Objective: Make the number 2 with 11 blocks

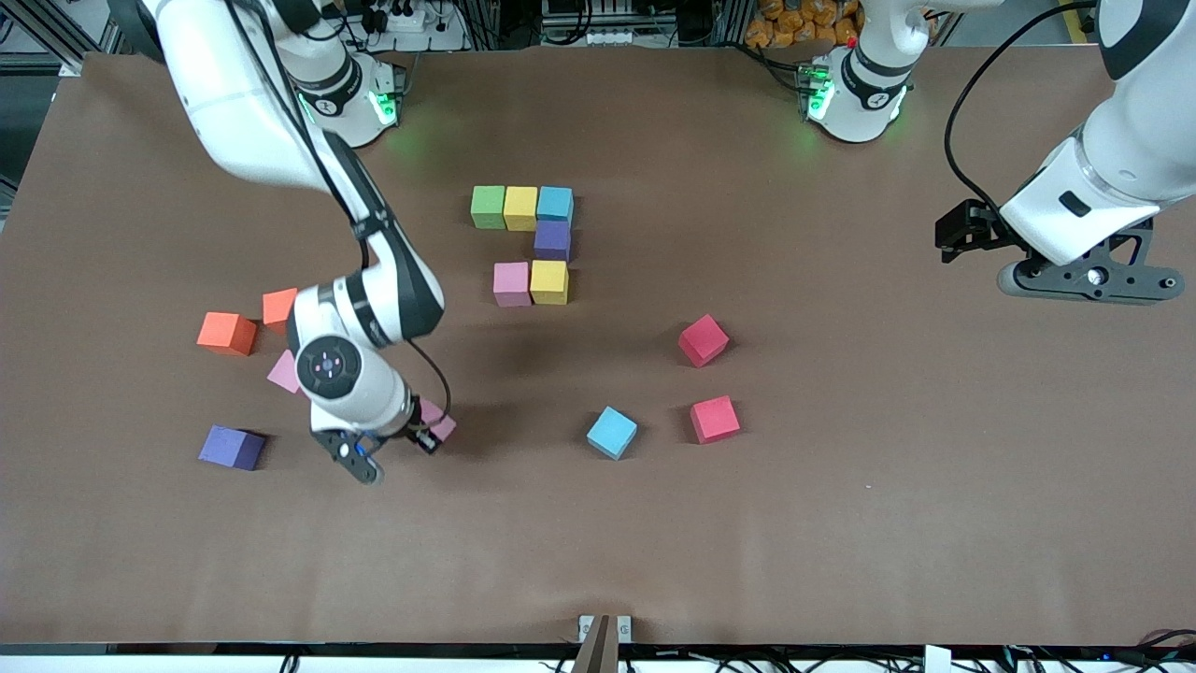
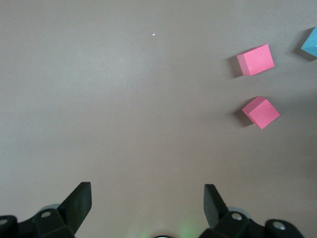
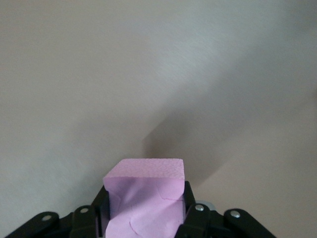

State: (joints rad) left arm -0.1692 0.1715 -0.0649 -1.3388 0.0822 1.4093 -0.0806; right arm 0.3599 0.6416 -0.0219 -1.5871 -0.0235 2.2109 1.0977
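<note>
The partly built number 2 lies mid-table: green (image 1: 488,207), yellow (image 1: 520,207) and light blue (image 1: 555,203) blocks in a row, a purple block (image 1: 552,239) under the blue one, then pink (image 1: 511,283) and yellow (image 1: 549,281). My right gripper (image 1: 422,432) is low over the table toward the right arm's end, shut on a pink block (image 3: 144,174) that fills the space between its fingers (image 3: 189,196). My left gripper (image 2: 147,198) hangs open and holds nothing, over bare table at the left arm's end.
Loose blocks: two red (image 1: 703,339) (image 1: 715,419) and a light blue (image 1: 612,432) nearer the front camera than the digit. Near the right arm lie two orange (image 1: 226,333) (image 1: 279,307), a pink (image 1: 283,371) and a purple (image 1: 232,448).
</note>
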